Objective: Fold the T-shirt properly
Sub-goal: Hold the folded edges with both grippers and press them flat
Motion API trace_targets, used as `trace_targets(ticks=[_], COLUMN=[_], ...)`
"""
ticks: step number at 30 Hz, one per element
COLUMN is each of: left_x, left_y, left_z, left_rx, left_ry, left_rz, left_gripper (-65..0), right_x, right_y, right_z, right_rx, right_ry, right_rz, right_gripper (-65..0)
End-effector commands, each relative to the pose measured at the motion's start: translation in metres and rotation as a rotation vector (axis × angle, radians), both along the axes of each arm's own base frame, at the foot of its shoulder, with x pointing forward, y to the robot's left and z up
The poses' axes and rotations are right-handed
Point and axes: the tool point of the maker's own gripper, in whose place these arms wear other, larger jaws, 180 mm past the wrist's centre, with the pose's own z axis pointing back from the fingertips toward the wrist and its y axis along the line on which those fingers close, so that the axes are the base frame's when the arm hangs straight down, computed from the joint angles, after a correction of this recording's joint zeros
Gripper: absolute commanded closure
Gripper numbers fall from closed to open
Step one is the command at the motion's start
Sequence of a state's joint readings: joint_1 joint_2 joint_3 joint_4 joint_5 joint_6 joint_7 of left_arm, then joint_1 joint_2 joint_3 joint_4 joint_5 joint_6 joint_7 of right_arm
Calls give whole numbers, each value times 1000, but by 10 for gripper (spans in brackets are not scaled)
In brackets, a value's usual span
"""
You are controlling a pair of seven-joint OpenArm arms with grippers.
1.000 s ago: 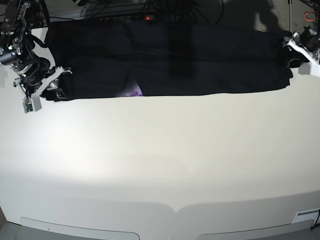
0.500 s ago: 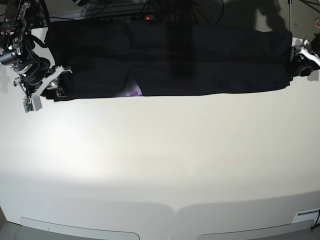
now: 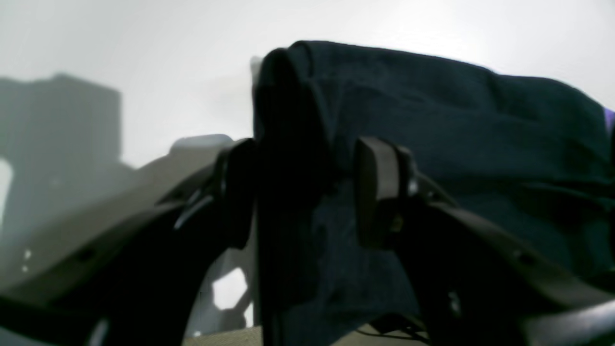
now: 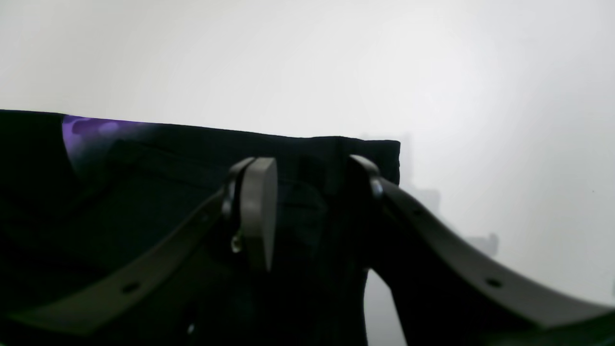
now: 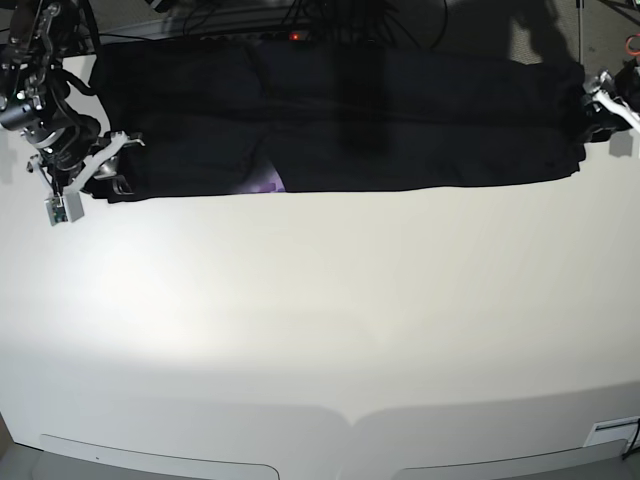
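Though black from base, T-shirt (image 5: 340, 115) purple print (image 4: 89, 129) beside right wrist fingers (image 4: 259, 211).

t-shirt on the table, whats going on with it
Two robot arms are working on a black T-shirt stretched out as a long band along the far edge of a white table. The left gripper hovers part open above the cloth at one end. The right gripper sits over the other end's corner. A bit of purple print peeks out at the near edge.
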State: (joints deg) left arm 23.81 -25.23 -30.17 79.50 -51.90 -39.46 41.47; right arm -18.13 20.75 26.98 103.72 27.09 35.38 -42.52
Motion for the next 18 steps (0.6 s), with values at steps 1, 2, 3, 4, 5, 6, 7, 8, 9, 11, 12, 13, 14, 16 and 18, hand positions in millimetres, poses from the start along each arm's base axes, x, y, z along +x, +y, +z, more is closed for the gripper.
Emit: trace_targets(ticks=[1, 2, 3, 4, 5, 6, 7, 8, 9, 11, 12, 13, 14, 16, 18], left_x=[9, 9, 9, 9, 9, 9, 8, 8, 7, 3, 1, -2, -4, -6, -6], left_y=[7, 7, 8, 8, 8, 8, 8, 8, 8, 8, 7, 6, 5, 6, 8], left_z=[13, 13, 13, 12, 12, 12, 12, 11, 9, 2, -3, -8, -13, -18, -21], left_rx=[18, 23, 27, 32, 35, 35, 35, 34, 33, 21, 13, 4, -4, -17, -23], left_ry=[-53, -57, -57, -54, -52, -52, -51, -46, -42, -21, -7, 9, 15, 12, 12], left_rz=[1, 2, 1, -1, -2, -2, -2, -3, -2, 3, 5, 8, 15, 36, 50], left_gripper=[-314, -314, -314, -314, -314, -314, -314, -314, -314, -314, -314, -314, -314, -314, -314], right_x=[7, 7, 7, 7, 6, 6, 7, 6, 6, 6, 5, 5, 5, 5, 5], right_y=[-1, -1, -1, -1, -1, -1, -1, -1, -1, -1, -1, -1, -1, -1, -1], right_z=[12, 12, 12, 12, 12, 12, 12, 12, 12, 11, 11, 11, 11, 11, 11], right_rx=[-9, -9, -8, -9, -9, -9, -9, -9, -10, -11, -11, -12, -12, -12, -12], right_ry=[-44, -44, -44, -43, -43, -43, -43, -43, -40, -36, -34, -34, -34, -34, -33], right_rz=[13, 13, 13, 13, 13, 13, 13, 13, 12, 12, 12, 12, 12, 13, 12], right_gripper=[-246, -246, -246, -246, -246, -246, -246, -246, -246, -246, -246, -246, -246, -246, -246])
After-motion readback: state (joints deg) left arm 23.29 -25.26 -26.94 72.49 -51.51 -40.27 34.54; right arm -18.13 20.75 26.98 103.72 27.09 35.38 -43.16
